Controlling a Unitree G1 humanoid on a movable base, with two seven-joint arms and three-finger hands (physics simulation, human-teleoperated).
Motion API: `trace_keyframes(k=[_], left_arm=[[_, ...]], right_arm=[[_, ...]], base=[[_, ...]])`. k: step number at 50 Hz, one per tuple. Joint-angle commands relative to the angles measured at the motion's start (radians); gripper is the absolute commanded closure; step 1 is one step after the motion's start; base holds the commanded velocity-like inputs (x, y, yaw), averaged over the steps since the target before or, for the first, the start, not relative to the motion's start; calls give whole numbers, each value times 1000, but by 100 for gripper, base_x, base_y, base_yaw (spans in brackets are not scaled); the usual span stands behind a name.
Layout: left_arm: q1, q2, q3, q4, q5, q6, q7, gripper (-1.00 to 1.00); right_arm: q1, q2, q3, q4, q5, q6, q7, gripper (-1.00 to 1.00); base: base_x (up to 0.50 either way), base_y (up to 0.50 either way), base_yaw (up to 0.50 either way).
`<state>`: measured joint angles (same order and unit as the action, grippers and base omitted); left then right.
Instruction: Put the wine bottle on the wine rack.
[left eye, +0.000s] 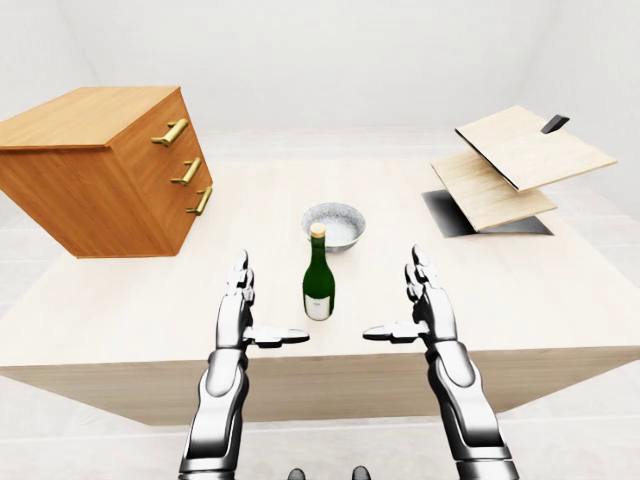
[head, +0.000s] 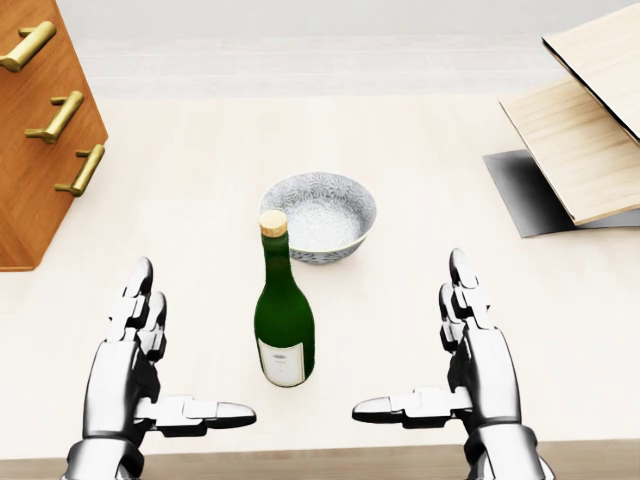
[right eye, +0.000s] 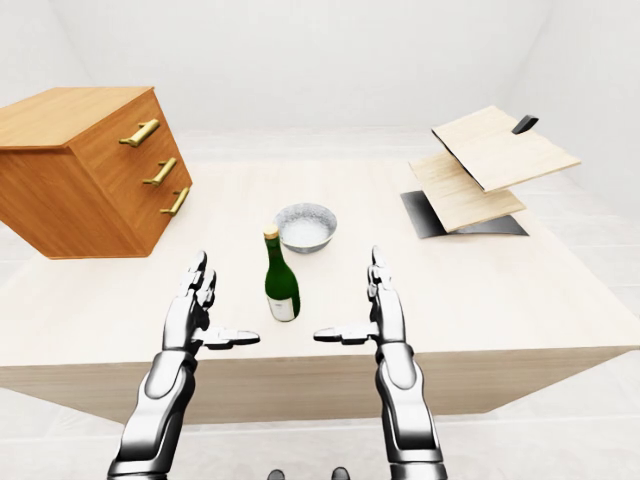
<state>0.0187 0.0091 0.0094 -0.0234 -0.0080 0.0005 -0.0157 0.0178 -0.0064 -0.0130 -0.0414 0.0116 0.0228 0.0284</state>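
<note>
A green wine bottle (head: 283, 320) with a tan cap and a white label stands upright on the pale wooden table (head: 200, 200), near its bottom edge in the head view. My left hand (head: 190, 345) is open to the left of the bottle, fingers up and thumb pointing at it. Mirroring it on the other side is my right hand (head: 410, 340), also open. Neither hand touches the bottle. The wine rack (left eye: 520, 165), made of slanted light wooden boards on a dark base, stands at the table's upper right.
A grey patterned bowl (head: 318, 215) sits just above the bottle in the head view. A wooden drawer cabinet (left eye: 100, 170) with brass handles stands tilted at the upper left. The table's near edge (left eye: 320, 375) runs under my forearms.
</note>
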Motion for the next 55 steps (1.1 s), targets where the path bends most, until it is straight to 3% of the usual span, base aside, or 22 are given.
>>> trace_keyframes(k=[1, 6, 9, 32, 43, 55], left_arm=[[26, 17, 24, -75, -9, 40, -28, -100], [77, 10, 14, -199, 1, 87, -31, -100], [113, 10, 17, -319, 0, 87, -34, -100], [180, 0, 60, -709, 6, 87, -68, -100], [189, -8, 90, -764, 4, 87, -93, -100], [197, -18, 99, -773, 4, 87, -106, -100]], right_arm=[[52, -5, -11, -95, 7, 45, 44, -100], [59, -12, -12, -85, -14, 28, 37, -100], [79, -18, -12, -164, -19, 64, 43, -100], [119, -14, -68, -501, -65, 64, 41, -100], [109, 1, -78, -628, -76, 64, 32, -100], [113, -2, -63, -580, -103, 64, 29, -100]], base=[[0, 0, 0], [0, 0, 0], [0, 0, 0], [0, 0, 0], [0, 0, 0], [-8, 0, 0]])
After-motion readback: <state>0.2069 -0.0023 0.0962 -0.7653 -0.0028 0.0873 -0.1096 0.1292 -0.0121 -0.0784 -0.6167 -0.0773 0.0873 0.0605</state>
